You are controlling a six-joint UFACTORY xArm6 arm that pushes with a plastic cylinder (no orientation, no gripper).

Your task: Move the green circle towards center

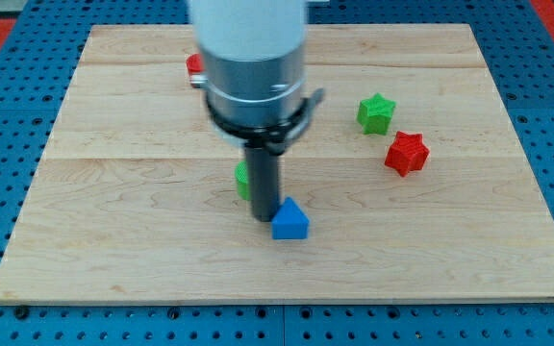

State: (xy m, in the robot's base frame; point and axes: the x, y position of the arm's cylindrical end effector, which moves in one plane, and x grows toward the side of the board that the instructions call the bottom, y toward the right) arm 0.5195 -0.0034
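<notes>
Camera view: green circle point(242, 178), mostly hidden behind rod, probably touching it, sits near centre of worktop point(113, 240), so little travel left. Tip point(265, 219) planted upright, just left of blue triangle point(290, 220). No hand fitted; nothing held. Green star point(376, 112), red star point(407, 152) far right.

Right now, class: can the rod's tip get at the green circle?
Probably yes. My tip sits just right of the green circle, which the rod mostly hides. The blue triangle lies on the tip's other side, not between them.
</notes>
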